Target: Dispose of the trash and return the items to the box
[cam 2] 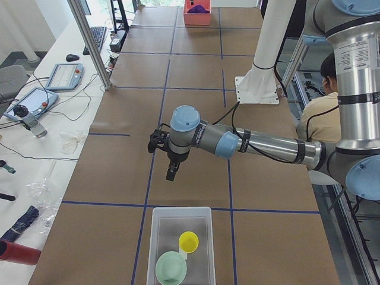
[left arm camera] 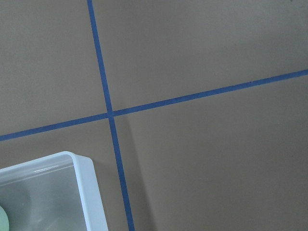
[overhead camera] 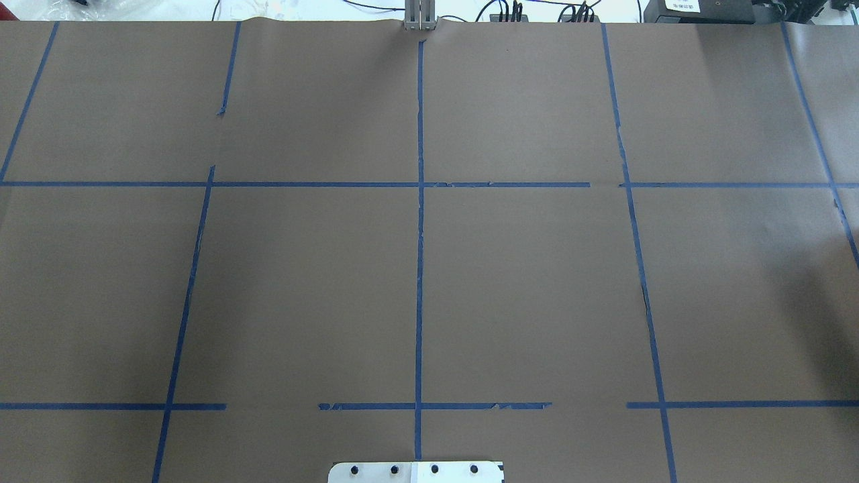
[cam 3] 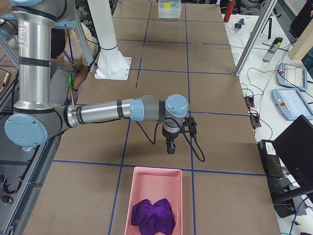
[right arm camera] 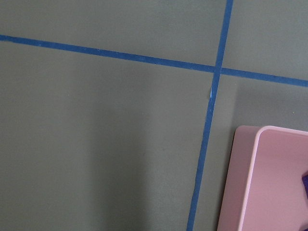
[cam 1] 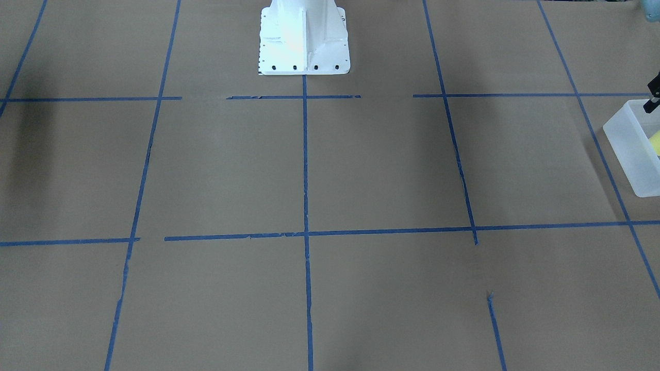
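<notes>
The translucent white box [cam 2: 161, 238] stands at the table's left end. In it are the yellow-green cup [cam 2: 189, 241] and the pale mint bowl [cam 2: 171, 268]. The box [cam 1: 627, 145] and the cup [cam 1: 656, 142] also show at the right edge of the front view. My left gripper [cam 2: 171, 174] hangs above the table just short of the box, nothing visible in it; I cannot tell whether it is open. One black finger [cam 1: 651, 104] of it shows over the box rim. My right gripper [cam 3: 170, 148] hangs near a pink bin [cam 3: 128, 196]; I cannot tell its state.
The pink bin holds a crumpled purple cloth [cam 3: 152, 217]. The left wrist view shows the box corner [left arm camera: 83, 179]; the right wrist view shows the pink bin's corner [right arm camera: 250, 173]. The white robot base [cam 1: 303, 44] stands at the table's back middle. Blue tape lines cross the brown table.
</notes>
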You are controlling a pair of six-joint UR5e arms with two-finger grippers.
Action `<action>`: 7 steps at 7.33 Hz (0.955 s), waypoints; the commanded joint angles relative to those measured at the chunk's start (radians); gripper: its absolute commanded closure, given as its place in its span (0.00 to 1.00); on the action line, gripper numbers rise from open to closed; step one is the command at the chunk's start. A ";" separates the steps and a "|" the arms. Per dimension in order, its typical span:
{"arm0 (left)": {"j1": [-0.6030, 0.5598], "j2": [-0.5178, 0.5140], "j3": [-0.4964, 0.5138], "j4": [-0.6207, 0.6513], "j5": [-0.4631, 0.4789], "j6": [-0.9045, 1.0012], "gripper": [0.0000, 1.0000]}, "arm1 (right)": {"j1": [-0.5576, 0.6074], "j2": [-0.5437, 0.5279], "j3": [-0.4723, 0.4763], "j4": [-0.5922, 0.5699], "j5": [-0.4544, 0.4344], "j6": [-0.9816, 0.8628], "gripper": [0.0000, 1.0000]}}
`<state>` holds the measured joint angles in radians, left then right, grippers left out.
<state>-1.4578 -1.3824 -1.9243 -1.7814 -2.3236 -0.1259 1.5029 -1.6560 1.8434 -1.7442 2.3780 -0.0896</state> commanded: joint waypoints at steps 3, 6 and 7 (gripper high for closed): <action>0.005 0.011 -0.002 -0.007 -0.002 0.000 0.00 | -0.018 0.001 0.004 0.009 -0.003 0.013 0.00; 0.004 0.014 0.002 -0.018 -0.101 -0.001 0.00 | -0.016 0.019 0.010 0.011 -0.014 0.013 0.00; 0.004 0.025 0.004 -0.013 -0.109 -0.001 0.00 | -0.018 0.022 0.007 0.011 -0.031 0.013 0.00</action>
<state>-1.4531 -1.3660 -1.9211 -1.7989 -2.4066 -0.1273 1.4859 -1.6384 1.8509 -1.7335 2.3622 -0.0772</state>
